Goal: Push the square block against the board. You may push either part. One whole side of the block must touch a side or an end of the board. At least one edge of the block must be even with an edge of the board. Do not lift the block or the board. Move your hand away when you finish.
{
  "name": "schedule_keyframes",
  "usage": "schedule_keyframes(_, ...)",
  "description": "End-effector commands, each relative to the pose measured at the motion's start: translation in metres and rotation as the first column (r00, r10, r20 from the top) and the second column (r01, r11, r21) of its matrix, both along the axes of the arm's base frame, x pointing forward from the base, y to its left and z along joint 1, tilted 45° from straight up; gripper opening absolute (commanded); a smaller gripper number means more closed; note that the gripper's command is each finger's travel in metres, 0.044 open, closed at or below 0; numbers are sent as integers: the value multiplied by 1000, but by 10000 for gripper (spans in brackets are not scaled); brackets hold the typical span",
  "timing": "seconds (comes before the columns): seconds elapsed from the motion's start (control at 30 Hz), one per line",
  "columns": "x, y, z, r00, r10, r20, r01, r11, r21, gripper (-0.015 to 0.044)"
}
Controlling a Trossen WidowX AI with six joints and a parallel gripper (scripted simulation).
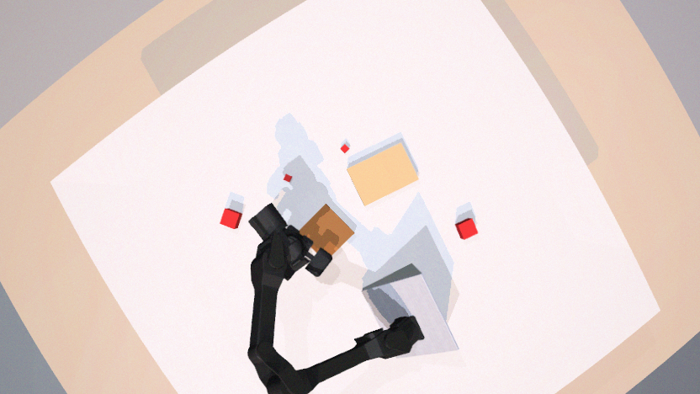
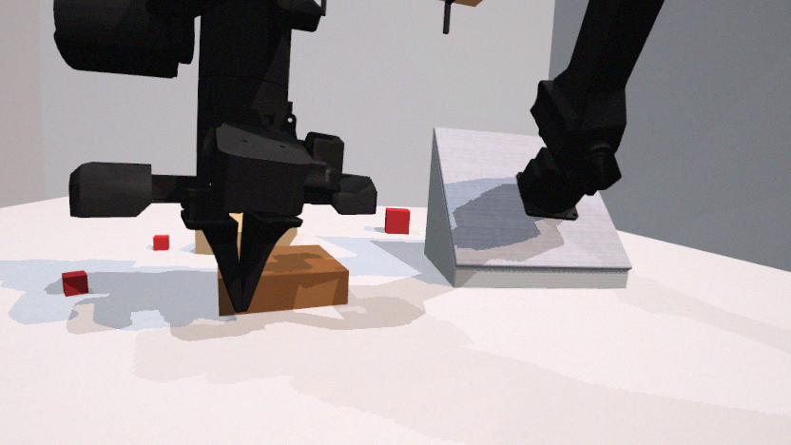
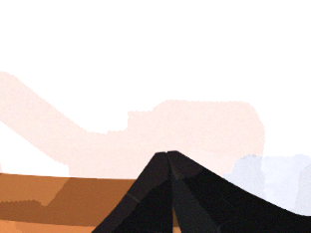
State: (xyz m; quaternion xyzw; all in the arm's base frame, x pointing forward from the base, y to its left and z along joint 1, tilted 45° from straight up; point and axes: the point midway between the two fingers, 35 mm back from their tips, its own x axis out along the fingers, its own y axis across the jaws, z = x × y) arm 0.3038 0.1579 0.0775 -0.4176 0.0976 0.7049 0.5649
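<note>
A: How does the end effector (image 2: 241,301) stand?

B: Fingers pressed together with nothing between them, tips down at counter (image 1: 489,122) level, against the near face of the square block (image 1: 326,235).

A: And the block?

B: Flat near the middle of the counter, toward the edge where the arm's grey wedge base (image 2: 603,260) sits.

A: The board (image 1: 383,173)?

B: It lies apart from the block, farther toward the opposite edge. Their sides do not touch.

White table top (image 1: 489,98) on tan floor (image 1: 646,87); plain grey walls (image 2: 691,110) behind; soft overlapping shadows.
</note>
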Motion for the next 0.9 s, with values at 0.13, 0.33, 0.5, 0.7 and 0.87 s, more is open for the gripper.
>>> schedule_keyframes(0.13, 4, -5, -11, 1000, 3, -12, -3, 1000, -7, 0)
schedule_keyframes(0.33, 6, -9, -14, 1000, 3, -12, -3, 1000, -8, 0)
schedule_keyframes(0.5, 9, -12, -18, 1000, 3, -12, -3, 1000, -8, 0)
schedule_keyframes(0.7, 11, -16, -21, 1000, 3, -11, -3, 1000, -9, 0)
schedule_keyframes(0.87, 13, -19, -25, 1000, 3, -11, -3, 1000, -9, 0)
